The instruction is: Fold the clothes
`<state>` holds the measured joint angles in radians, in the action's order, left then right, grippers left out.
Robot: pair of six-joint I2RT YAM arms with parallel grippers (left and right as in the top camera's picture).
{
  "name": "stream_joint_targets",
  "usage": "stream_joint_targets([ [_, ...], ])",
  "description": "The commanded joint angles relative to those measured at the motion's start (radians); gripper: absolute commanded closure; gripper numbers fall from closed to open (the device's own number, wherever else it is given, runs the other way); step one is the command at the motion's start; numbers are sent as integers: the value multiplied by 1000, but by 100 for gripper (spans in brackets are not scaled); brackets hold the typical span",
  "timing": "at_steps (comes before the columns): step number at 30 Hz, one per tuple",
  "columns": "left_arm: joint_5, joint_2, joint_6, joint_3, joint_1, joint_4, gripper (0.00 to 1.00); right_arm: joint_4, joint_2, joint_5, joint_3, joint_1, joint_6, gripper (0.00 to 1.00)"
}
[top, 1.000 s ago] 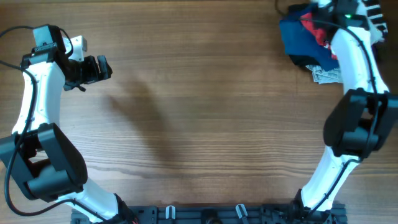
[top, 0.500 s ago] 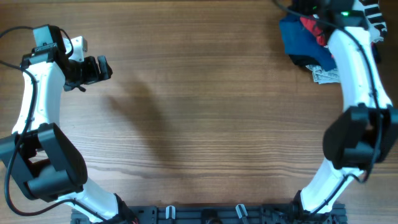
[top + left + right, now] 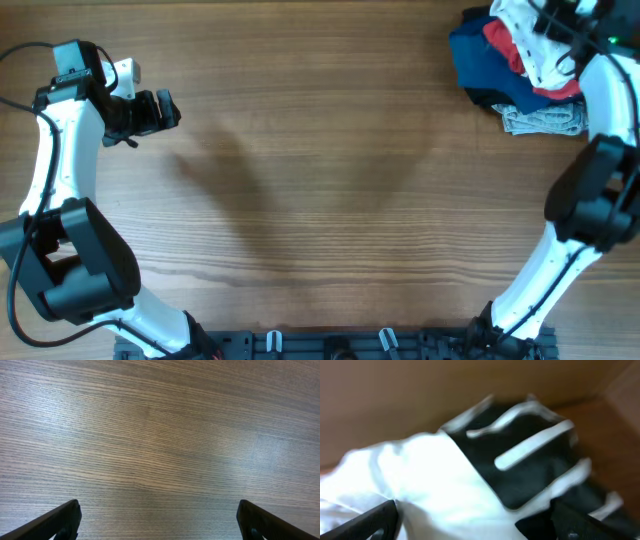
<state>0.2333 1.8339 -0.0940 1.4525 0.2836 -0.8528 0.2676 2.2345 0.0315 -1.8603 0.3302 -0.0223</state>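
The white T-shirt (image 3: 535, 40) lies crumpled on top of a pile of clothes at the table's far right corner. In the right wrist view its white fabric (image 3: 435, 475) fills the lower left of the view and lies between the jaws. My right gripper (image 3: 477, 525) is open, with its fingers wide apart over that fabric; in the overhead view it is at the frame's top right edge and mostly hidden. My left gripper (image 3: 168, 110) is open and empty over bare wood at the far left, and the left wrist view (image 3: 160, 522) shows only table between its fingers.
Under the T-shirt lie a red garment (image 3: 500, 40), a navy blue garment (image 3: 480, 65) and a grey garment (image 3: 540, 122). A black garment with white stripes (image 3: 530, 460) lies just beyond the white fabric. The wooden table (image 3: 320, 180) spans the middle.
My right arm has swung toward the far right corner, and the white T-shirt now shows on top of the pile. The left arm has not moved.
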Motion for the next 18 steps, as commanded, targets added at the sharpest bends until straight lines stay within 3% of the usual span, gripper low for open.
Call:
stream_joint_targets([
  [1, 13, -14, 6, 18, 0, 0, 0, 11, 144, 73, 3, -14, 30, 0],
  [9, 13, -14, 6, 18, 0, -4, 0, 143, 392, 147, 3, -34, 100, 0],
  [13, 13, -14, 6, 18, 0, -8, 0, 183, 365, 154, 3, -38, 74, 1],
  [18, 12, -14, 6, 18, 0, -8, 0, 251, 206, 166, 3, -40, 38, 0],
])
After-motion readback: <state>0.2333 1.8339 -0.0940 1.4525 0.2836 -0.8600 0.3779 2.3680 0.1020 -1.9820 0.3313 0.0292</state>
